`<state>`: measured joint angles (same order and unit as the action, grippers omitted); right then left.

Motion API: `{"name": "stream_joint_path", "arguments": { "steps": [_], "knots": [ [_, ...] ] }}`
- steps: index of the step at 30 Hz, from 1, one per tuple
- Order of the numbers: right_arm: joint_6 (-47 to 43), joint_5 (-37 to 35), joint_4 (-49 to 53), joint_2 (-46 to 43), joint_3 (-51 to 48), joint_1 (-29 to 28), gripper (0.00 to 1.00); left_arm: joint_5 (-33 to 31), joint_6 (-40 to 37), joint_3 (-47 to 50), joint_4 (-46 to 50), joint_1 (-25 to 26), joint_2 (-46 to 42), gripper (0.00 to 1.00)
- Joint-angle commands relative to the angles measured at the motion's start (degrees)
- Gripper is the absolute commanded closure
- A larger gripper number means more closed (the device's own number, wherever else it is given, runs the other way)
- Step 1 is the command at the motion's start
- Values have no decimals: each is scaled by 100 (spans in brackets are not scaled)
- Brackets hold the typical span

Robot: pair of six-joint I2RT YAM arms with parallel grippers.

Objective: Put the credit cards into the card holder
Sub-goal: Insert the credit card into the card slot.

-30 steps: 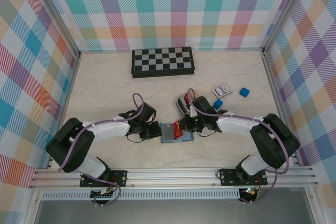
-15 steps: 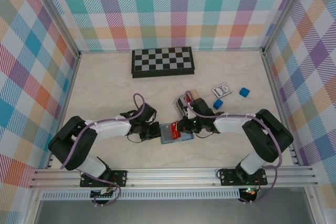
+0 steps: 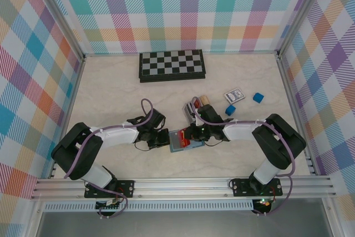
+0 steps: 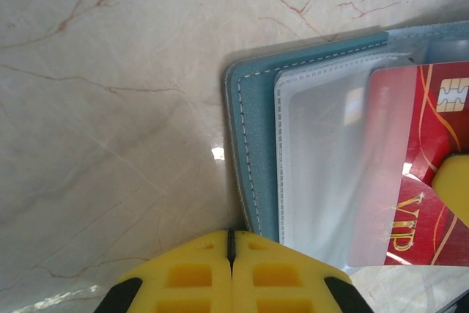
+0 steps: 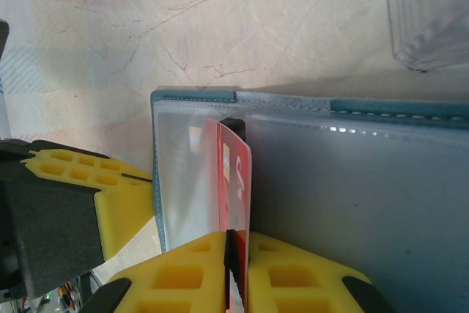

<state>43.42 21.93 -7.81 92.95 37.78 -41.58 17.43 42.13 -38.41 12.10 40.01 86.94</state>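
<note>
1 red credit card: thin, stiff, slick. right gripper pinches its long edge. left gripper closed, card holder 9 o'clock.

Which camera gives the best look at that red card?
The left wrist view: the red card lies face-on, chip and gold VIP lettering legible. The right wrist view shows the card edge-on; the top view, a tiny red patch.

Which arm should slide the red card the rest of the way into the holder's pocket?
Right. The right tool pinches the red card, standing on edge at the clear pocket of the card holder. The left tool is shut against the holder's edge, better for bracing.
</note>
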Motion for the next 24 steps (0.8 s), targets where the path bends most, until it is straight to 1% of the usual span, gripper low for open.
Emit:
{"name": "stream_joint_path", "arguments": {
  "steps": [1, 6, 11, 17, 19, 22, 24],
  "knots": [
    [-142, -237, 773, -103, 108, -151, 83, 6, -119, -8, -120, 67, 167, 96],
    [-398, -726, 1560, -532, 230, -148, 72, 39, -172, -16, -115, 68, 175, 97],
    [-483, -831, 1827, -546, 370, -148, 71, 100, -214, -39, -159, 67, 249, 97],
    [-476, -1187, 2139, -670, 434, -148, 70, 164, -233, -85, -181, 63, 289, 97],
    [-514, -1144, 2135, -676, 432, -148, 71, 161, -236, -87, -190, 68, 302, 97],
    [-510, -831, 1879, -550, 408, -149, 79, 203, -221, -109, -235, 68, 350, 97],
    [-462, -736, 1797, -444, 423, -148, 81, 221, -228, -130, -234, 64, 372, 97]
  ]
}}
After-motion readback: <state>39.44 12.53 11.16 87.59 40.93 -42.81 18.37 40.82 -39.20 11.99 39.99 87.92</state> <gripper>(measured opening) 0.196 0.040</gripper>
